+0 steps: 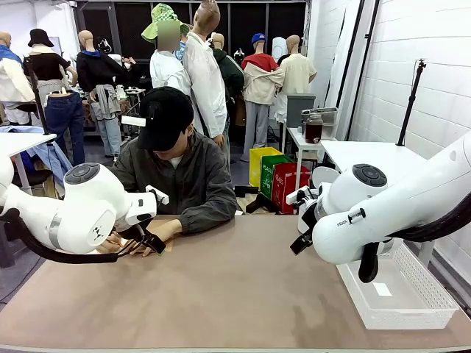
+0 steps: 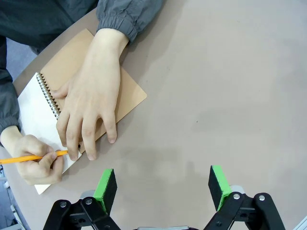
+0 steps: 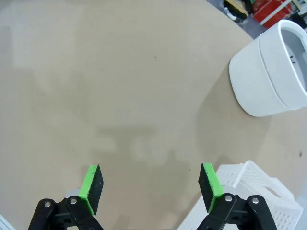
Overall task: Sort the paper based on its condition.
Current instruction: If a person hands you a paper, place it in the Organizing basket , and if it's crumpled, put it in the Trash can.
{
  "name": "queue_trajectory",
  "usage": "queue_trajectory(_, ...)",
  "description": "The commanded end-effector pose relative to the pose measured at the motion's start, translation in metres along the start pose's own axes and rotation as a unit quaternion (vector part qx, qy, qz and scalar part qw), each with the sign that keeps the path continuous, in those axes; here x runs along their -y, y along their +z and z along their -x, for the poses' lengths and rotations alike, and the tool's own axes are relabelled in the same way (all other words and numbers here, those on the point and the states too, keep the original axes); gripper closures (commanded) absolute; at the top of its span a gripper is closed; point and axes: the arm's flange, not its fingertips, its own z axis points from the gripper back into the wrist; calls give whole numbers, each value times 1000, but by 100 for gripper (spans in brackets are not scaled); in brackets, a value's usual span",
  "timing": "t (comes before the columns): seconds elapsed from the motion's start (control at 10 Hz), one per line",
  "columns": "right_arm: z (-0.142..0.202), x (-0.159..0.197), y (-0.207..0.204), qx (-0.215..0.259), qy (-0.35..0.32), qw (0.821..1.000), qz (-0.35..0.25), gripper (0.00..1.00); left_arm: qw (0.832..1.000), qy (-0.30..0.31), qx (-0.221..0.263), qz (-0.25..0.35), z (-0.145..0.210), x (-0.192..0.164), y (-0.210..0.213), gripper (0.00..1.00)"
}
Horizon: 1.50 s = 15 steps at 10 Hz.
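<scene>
No loose paper is in view. A person at the far side presses one hand (image 2: pixel 91 100) flat on a spiral notebook (image 2: pixel 129 96) with a brown cover. The other hand (image 2: pixel 36 165) holds an orange pencil (image 2: pixel 29 158) on the notebook's open white page (image 2: pixel 33 103). My left gripper (image 2: pixel 163 187) hovers open over bare table just beside that notebook, with nothing between its green pads. In the front view it (image 1: pixel 147 239) hangs close to the person's hands. My right gripper (image 3: pixel 151 187) is open too, empty, above bare tabletop.
A white slotted basket (image 1: pixel 401 301) stands at the table's right edge, its corner (image 3: pixel 249 201) right by my right gripper. A white round bin (image 3: pixel 268 76) stands on the table near its far edge. The brown tabletop (image 1: pixel 235 294) stretches wide between the arms.
</scene>
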Motion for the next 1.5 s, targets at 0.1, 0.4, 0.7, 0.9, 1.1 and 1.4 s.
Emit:
queue_trajectory(0.1,0,0,0,0,0,1000,0,0,1000,1,0,0,0,-1,0,0)
queue_trajectory(0.4,-1,3,10,1,4,1000,-13,0,1000,8,10,-6,-3,1,8,0)
queue_trajectory(0.7,-18,9,60,29,20,999,-32,0,999,13,33,-19,-11,-1,56,0)
queue_trajectory(0.9,-27,14,99,39,41,997,-43,0,999,20,43,-19,-16,9,92,0)
queue_trajectory(1.1,-36,14,132,65,45,995,-55,0,999,11,41,-22,-25,14,126,0)
queue_trajectory(1.4,-38,14,170,85,60,993,-56,0,999,-6,31,-44,-38,28,158,0)
